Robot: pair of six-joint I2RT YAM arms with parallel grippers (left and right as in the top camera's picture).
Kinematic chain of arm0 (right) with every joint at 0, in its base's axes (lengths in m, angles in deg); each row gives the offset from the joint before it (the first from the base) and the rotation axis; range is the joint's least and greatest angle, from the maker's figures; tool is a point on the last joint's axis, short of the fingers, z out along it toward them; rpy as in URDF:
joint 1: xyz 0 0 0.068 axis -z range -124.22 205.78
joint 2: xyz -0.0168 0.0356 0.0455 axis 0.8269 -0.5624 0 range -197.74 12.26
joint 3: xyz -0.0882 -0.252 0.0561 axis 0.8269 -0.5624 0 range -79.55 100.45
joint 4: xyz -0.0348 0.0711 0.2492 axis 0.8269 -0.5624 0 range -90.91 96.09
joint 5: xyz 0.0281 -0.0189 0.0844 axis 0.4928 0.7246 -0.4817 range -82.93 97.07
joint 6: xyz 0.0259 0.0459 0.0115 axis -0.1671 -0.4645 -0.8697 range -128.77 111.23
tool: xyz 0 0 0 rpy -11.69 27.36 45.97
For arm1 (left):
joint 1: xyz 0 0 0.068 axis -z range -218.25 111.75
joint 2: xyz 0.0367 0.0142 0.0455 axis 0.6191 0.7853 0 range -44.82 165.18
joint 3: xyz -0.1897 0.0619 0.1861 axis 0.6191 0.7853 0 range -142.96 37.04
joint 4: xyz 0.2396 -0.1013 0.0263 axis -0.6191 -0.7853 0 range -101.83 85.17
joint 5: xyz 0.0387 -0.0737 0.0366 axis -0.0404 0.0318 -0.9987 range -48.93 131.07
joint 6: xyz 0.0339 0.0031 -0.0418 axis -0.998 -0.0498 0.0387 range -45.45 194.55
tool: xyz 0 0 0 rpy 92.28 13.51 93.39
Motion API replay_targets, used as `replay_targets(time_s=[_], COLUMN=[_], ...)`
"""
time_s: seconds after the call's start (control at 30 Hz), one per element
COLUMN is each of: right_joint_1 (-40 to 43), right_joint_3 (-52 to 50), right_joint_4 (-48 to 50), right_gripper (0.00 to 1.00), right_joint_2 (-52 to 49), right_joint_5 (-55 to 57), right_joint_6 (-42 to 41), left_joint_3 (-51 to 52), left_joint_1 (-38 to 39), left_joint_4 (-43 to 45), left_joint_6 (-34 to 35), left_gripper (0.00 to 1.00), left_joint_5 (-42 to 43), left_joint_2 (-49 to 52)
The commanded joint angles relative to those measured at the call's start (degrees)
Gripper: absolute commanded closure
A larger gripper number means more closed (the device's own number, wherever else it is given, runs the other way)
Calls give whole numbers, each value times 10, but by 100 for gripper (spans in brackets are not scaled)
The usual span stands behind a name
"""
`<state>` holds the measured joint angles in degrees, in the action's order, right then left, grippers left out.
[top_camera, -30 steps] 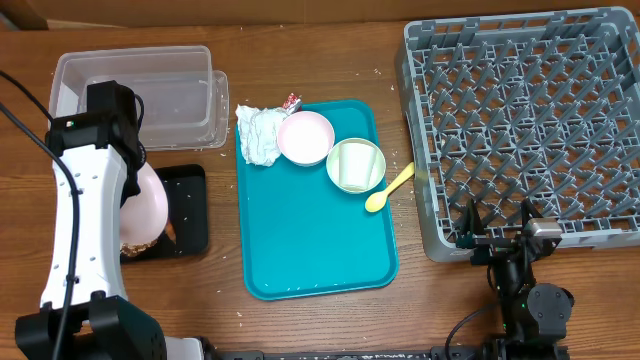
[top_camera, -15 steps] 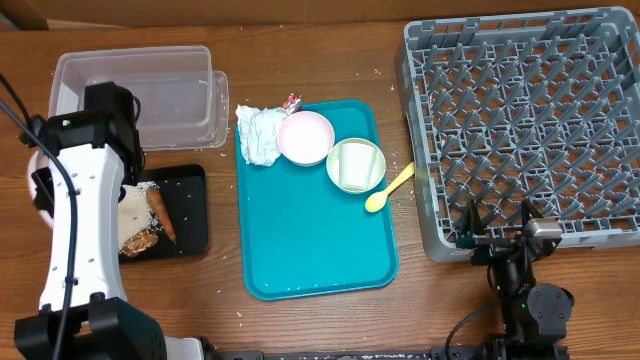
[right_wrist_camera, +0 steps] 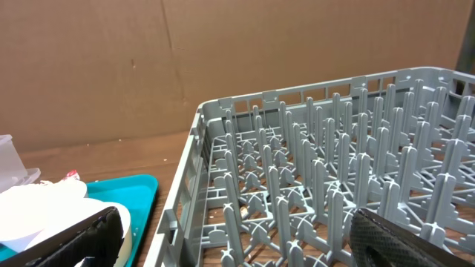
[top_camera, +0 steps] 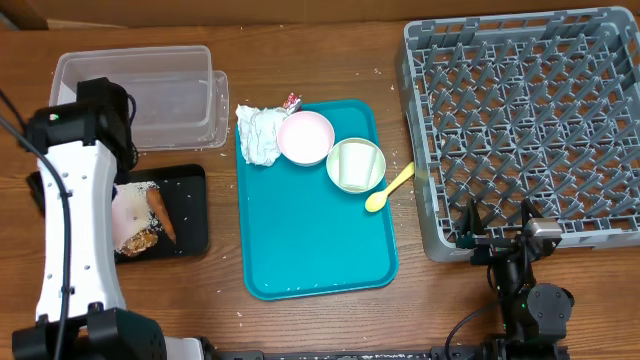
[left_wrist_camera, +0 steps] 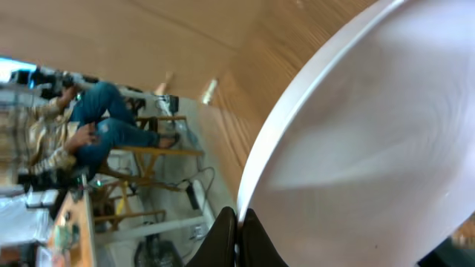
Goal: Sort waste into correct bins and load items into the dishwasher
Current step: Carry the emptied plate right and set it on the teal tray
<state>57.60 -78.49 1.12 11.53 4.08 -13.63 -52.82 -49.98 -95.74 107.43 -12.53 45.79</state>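
One plate (left_wrist_camera: 371, 141) rim in left claw (left_wrist_camera: 237, 216)

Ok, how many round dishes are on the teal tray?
2: the pink dish at the top of the teal tray, and the pale green cup just right of it. None looks hidden.

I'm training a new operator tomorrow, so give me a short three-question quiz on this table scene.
1. Fill in: the left tool pinches the rim of a ____.
2. True or false: the dish rack already holds a dish.
3. Pick one. The yellow spoon lies: A in the dish rack; B across the right edge of the teal tray; C in the left tool.
Key: 1 plate; 2 false; 3 B.
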Motion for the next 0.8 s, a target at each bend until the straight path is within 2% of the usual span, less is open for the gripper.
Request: replay_targets(time_s=[0.0, 0.1, 0.13, 0.2, 0.3, 0.37, 0.43, 0.57, 0.77], right_joint_1=[1, 1, 1, 1, 1, 1, 1, 1, 1], right_joint_3=[-6, -6, -6, -6, -6, -6, -6, -6, -6], right_joint_4=[4, 4, 4, 4, 3, 4, 3, 4, 3], right_gripper=[0, 0, 0, 0, 0, 0, 0, 0, 0], right_joint_2=[6, 6, 6, 6, 6, 6, 6, 6, 6], right_joint_5=[-1, -1, -1, -1, -1, -1, -1, -1, -1], right_joint_6=[2, 2, 2, 2, 2, 2, 2, 2, 2], left_joint_3=[-50, -66, -67, -67, -67, -66, -62, -42, 30], left_joint_1=[-1, -1, -1, 0, 12, 32, 57, 111, 189], left_joint_4=[-4, 21, 41, 72, 105, 115, 117, 115, 132], left_joint_6=[74, 54, -1, -97, -216, -256, -256, -255, -215], left_gripper=[96, 96, 96, 96, 96, 96, 96, 96, 96], left_joint_5=[-13, 165, 278, 432, 638, 737, 746, 713, 706], left_joint_2=[-18, -18, -18, -18, -18, -17, -17, -17, -16])
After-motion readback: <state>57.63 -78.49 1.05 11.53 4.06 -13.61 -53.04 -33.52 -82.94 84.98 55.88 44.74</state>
